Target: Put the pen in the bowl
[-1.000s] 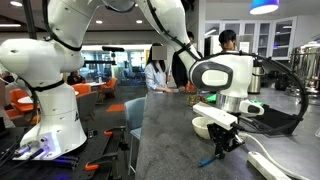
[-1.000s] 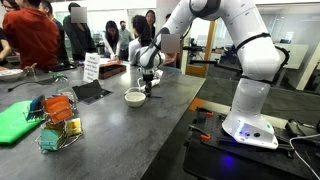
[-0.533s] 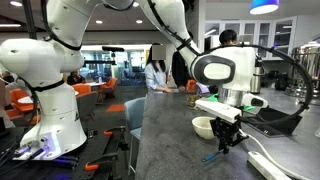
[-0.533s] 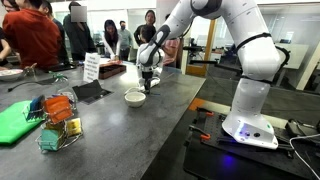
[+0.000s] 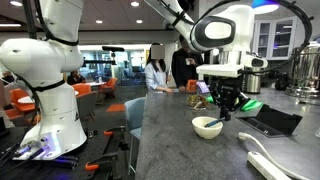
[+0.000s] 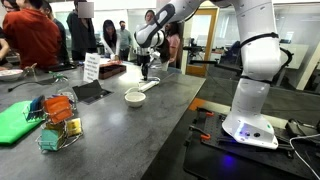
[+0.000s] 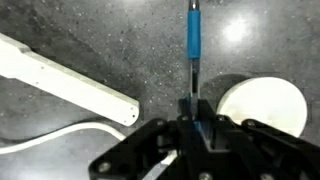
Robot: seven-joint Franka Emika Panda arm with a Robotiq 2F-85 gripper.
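The gripper [image 7: 192, 112] is shut on the thin blue pen [image 7: 193, 40], which points away from the fingers over the dark table. The small white bowl [image 7: 262, 103] lies just right of the pen in the wrist view. In both exterior views the gripper [image 5: 224, 103] [image 6: 146, 68] hangs well above the table, over or just behind the bowl [image 5: 207, 126] [image 6: 134, 97]. The pen sticks out sideways from the fingers [image 5: 222, 113], too small to make out clearly.
A long white power strip [image 7: 70, 80] with its cable lies left of the pen and also shows in an exterior view [image 5: 268, 160]. A dark tablet [image 5: 272, 121] lies behind the bowl. A wire basket [image 6: 55, 120], a green pad [image 6: 12, 122] and people stand around.
The gripper has risen from the table surface with the pen in it.
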